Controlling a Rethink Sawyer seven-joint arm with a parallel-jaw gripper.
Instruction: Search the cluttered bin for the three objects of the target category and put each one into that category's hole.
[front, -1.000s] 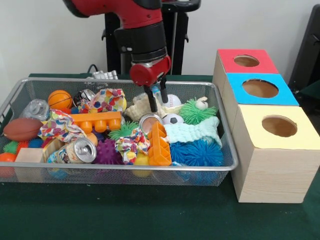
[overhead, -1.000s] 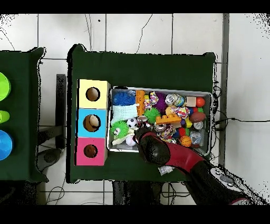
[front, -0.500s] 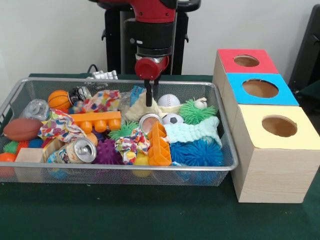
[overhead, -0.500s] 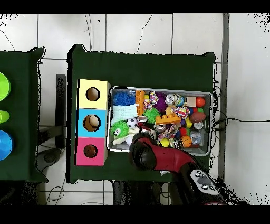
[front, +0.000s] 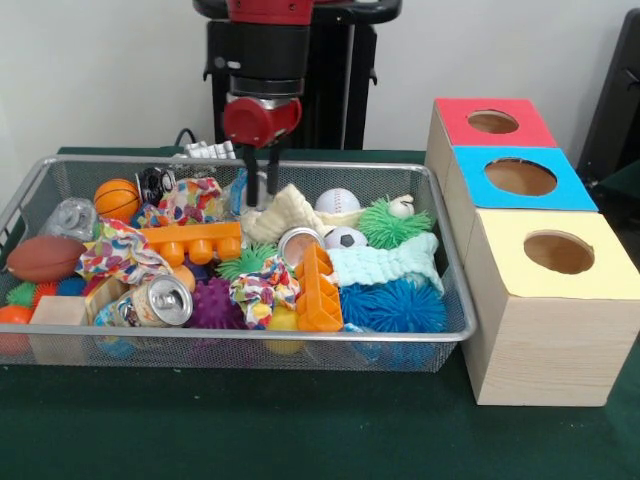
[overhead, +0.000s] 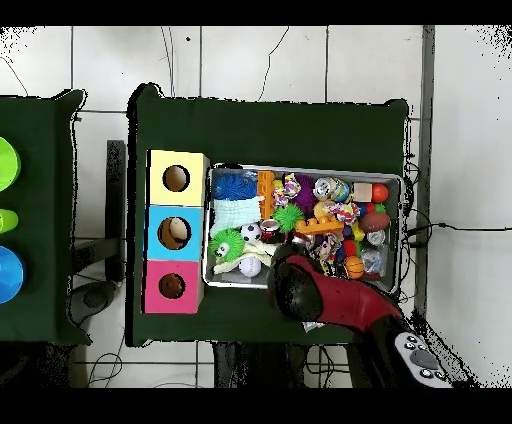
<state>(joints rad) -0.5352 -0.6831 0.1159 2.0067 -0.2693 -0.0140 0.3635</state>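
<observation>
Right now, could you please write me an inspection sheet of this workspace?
Surface: table under a dark green cloth.
Job's things: wire mesh bin full of toys; wooden box with a red hole, a blue hole and a yellow hole.
Clutter: basketball, football, baseball, soccer ball, orange block, can, blue spiky ball, patterned cloths.
Grippers: gripper hangs over the bin's far side, tips low among the toys; jaws open.
Cables: one black cable behind the bin.
Surroundings: white tiled floor, second green-covered table.
</observation>
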